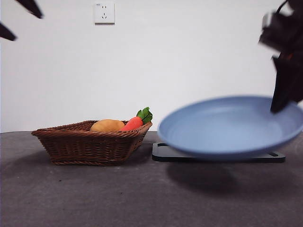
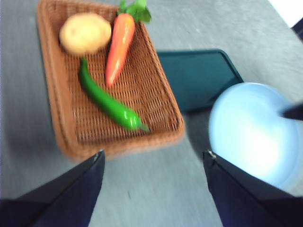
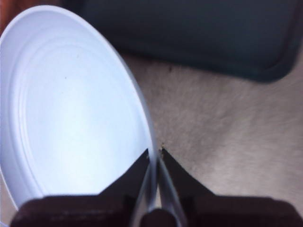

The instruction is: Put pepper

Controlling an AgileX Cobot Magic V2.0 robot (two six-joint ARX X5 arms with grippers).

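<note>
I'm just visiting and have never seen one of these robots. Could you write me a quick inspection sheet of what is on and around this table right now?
Surface: grey table, matte.
Job's things: green pepper lying in the wicker basket, beside the potato and the carrot.
Clutter: dark tray flat on the table beside the basket; light blue plate held tilted in the air above the tray.
Grippers: right gripper pinching the plate's rim; left gripper open, holding nothing, above the table near the basket.
Cables: nothing seen.
Surroundings: white wall with a socket.
</note>
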